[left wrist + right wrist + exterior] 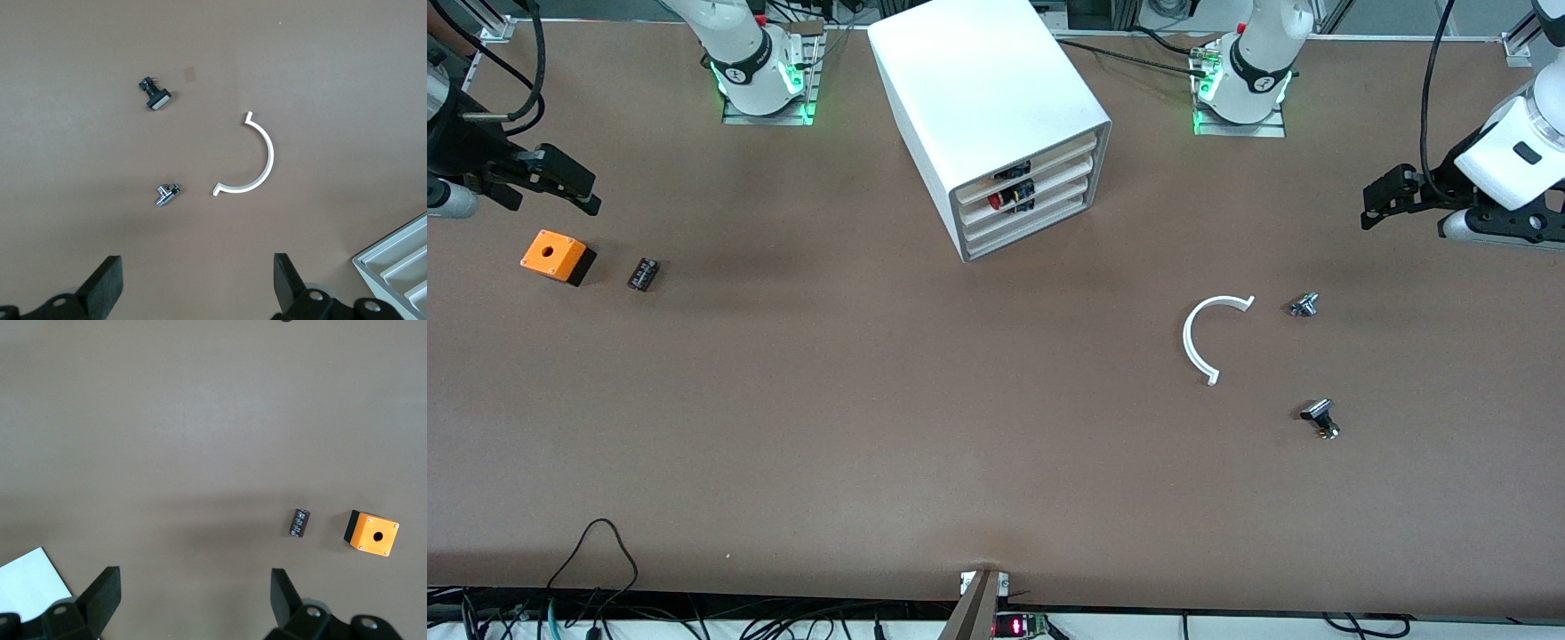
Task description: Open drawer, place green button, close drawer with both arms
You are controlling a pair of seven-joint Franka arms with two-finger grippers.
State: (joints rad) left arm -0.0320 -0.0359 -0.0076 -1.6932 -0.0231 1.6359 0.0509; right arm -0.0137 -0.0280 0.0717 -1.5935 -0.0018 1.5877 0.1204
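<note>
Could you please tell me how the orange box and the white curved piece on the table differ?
The orange box is a solid block with a round hole on top; the white curved piece is a thin open arc. The box lies toward the right arm's end of the table, the arc toward the left arm's end. Both lie untouched, with both grippers open above the table.

An orange box with a round hole sits toward the right arm's end of the table, a small dark cylinder just beside it. Toward the left arm's end lies a white curved strip, with a small silver metal part and a black-capped part near it, the black one nearer the front camera.
</note>
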